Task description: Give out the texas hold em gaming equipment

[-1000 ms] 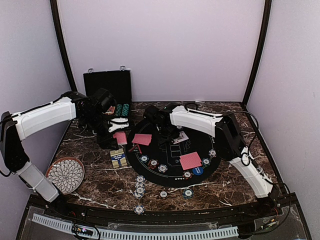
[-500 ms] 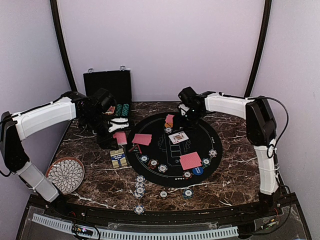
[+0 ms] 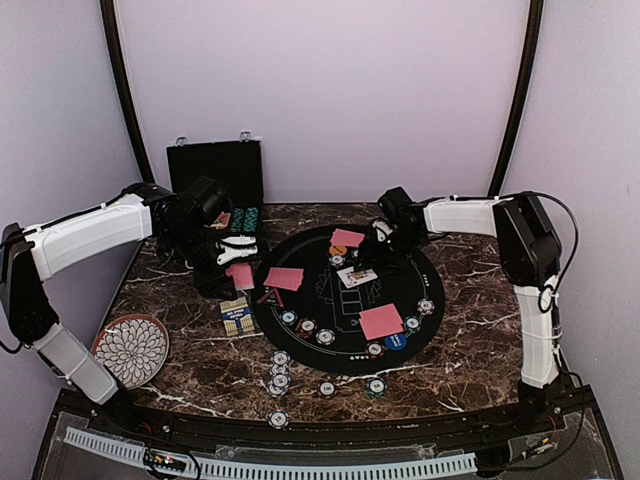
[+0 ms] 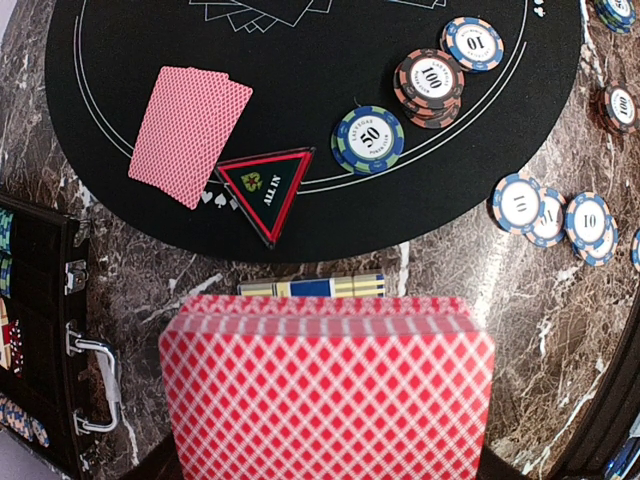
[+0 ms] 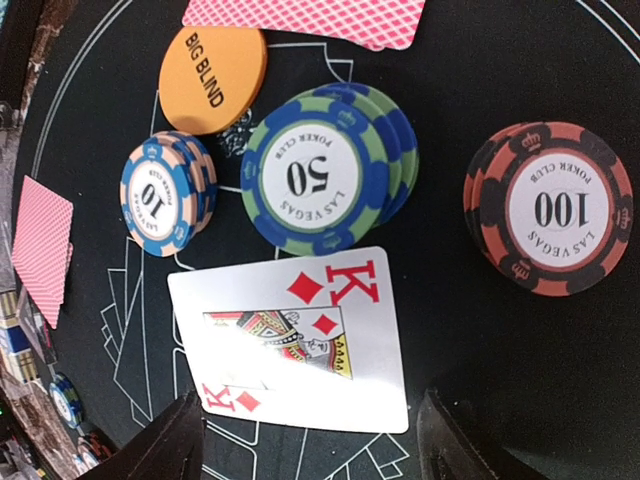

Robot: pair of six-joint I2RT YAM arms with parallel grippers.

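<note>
Your left tool [image 4: 325, 470] grips the card deck [image 4: 328, 385], beside the black mat [image 3: 400, 345]. Right tool [image 5: 310, 440], spread open, hovers over the face-up king [image 5: 295, 340]; nearer arm, long axis across its fingers.

We read "BIG BLIND" on the orange button [image 5: 213, 79], "50 LAS VEGAS POKER CLUB" on the blue-green chip [image 5: 312, 176], "K" on the diamond card [image 5: 300, 338], "ALL IN" on the triangle marker [image 4: 265, 188].

A king of diamonds [image 5: 300, 340] lies face up just below stacked 10 [image 5: 165, 195], 50 [image 5: 320, 170] and 100 chips [image 5: 550, 205] and the orange Big Blind button [image 5: 212, 80].
</note>
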